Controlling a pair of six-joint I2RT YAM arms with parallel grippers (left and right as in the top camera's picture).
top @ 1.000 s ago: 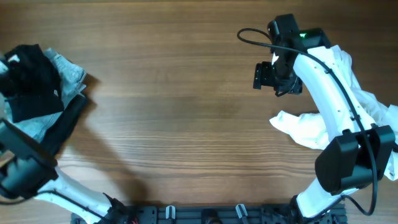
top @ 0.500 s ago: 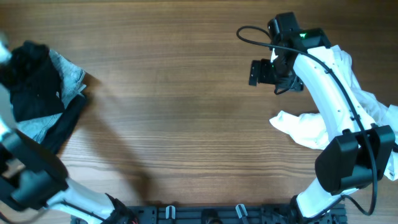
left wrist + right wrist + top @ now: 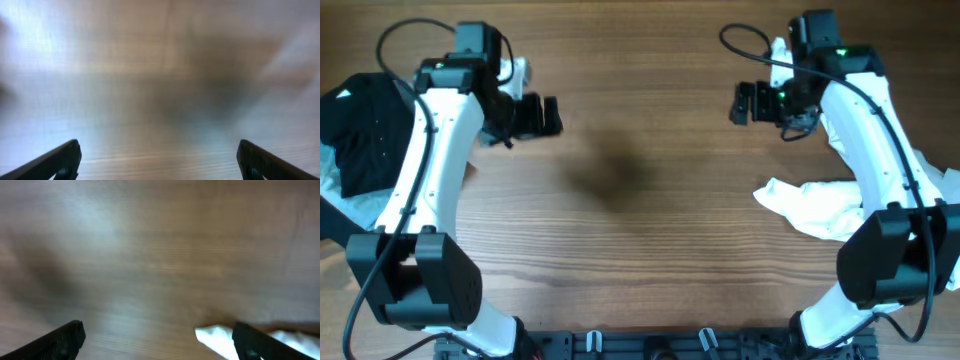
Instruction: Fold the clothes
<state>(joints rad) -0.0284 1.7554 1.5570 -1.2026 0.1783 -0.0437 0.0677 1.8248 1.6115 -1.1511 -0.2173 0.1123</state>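
A crumpled white garment (image 3: 817, 207) lies at the table's right side, with more white cloth (image 3: 905, 150) behind my right arm. A corner of it shows in the right wrist view (image 3: 215, 336). A pile of black (image 3: 365, 130) and grey (image 3: 340, 190) clothes sits at the far left edge. My left gripper (image 3: 542, 116) is open and empty above bare wood, right of the pile. My right gripper (image 3: 748, 103) is open and empty above bare wood, up and left of the white garment. Both wrist views are blurred.
The wooden table (image 3: 640, 230) spreads between the two arms. A black rail with clips (image 3: 650, 345) runs along the front edge. A black cable (image 3: 745, 45) loops off my right arm.
My left arm has swung from the left pile to the table's upper left, gripper pointing down. My right gripper shifted slightly up. The clothes have not moved.
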